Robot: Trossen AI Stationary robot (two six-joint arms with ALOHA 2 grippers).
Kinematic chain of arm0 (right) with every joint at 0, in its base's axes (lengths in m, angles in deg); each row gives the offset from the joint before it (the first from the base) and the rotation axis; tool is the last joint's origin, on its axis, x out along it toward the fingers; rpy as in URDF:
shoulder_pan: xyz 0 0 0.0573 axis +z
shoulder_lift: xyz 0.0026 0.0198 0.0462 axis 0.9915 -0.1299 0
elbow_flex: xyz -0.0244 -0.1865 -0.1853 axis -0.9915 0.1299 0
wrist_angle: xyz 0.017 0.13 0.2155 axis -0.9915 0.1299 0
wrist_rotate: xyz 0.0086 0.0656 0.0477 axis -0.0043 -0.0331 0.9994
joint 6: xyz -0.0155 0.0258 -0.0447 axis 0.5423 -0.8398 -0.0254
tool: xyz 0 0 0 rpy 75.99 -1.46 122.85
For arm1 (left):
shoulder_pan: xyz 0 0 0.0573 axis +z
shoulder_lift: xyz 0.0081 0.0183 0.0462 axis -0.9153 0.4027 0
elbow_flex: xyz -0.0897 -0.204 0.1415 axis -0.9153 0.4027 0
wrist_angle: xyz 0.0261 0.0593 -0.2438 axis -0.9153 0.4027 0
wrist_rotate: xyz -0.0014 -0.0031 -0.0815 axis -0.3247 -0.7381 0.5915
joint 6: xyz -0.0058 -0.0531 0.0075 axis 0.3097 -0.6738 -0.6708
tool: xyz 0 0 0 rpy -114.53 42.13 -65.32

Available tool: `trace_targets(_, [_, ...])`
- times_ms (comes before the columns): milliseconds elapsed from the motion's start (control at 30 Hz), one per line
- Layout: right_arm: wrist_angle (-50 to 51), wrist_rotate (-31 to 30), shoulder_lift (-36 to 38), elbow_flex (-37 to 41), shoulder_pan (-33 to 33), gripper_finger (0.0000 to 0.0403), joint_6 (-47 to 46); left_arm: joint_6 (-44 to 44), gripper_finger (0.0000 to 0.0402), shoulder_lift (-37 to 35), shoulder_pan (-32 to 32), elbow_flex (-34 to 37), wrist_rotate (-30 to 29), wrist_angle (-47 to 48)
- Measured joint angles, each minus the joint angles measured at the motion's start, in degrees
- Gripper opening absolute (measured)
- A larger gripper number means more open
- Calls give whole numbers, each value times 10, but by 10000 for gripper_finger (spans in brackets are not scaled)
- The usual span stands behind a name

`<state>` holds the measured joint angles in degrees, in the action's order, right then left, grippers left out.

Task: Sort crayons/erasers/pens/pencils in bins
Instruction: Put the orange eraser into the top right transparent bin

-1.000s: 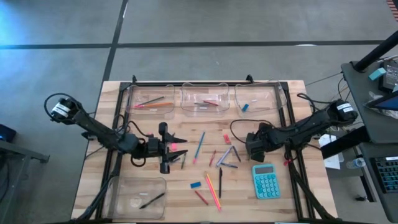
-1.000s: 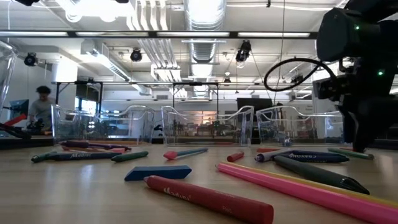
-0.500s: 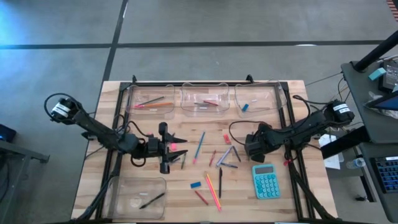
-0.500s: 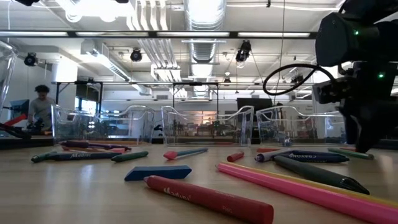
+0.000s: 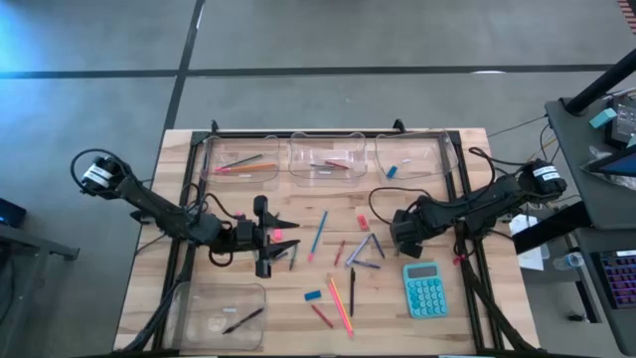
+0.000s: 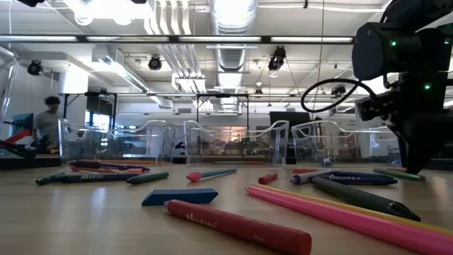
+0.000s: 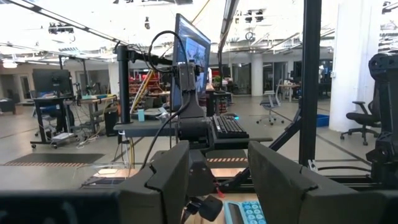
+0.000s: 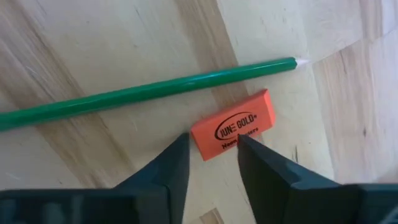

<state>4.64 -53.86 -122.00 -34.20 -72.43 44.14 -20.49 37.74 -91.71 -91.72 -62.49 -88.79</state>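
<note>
Two right hand point(image 8: 211, 163) fingers straddle orange eraser point(image 8: 234, 125); green pencil point(image 8: 146, 91) just beside.

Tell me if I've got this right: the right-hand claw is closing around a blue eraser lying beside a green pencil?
Not quite. The eraser between the right gripper fingers is orange-red, not blue, as the right wrist view shows. It does lie beside the green pencil, and the fingers sit on either side of it.

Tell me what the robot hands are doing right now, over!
Right hand down over orange eraser, fingers straddling it. Green pencil lies close beside. Left hand waiting mid-table, open.
</note>
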Motion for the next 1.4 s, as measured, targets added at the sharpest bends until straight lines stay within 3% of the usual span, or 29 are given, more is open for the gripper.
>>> trace_targets(433, [-8, -6, 9, -4, 0, 14, 9, 0, 151, 0, 0, 0, 0, 1])
trace_targets(967, [33, -36, 130, -70, 1, 8, 4, -1, 151, 0, 0, 0, 0, 10])
trace_targets(1200, [29, -132, 185, -105, -6, 8, 24, -1, 151, 0, 0, 0, 0, 10])
trace_targets(1400, [4, -198, 213, -115, -73, 8, 46, -1, 151, 0, 0, 0, 0, 10])
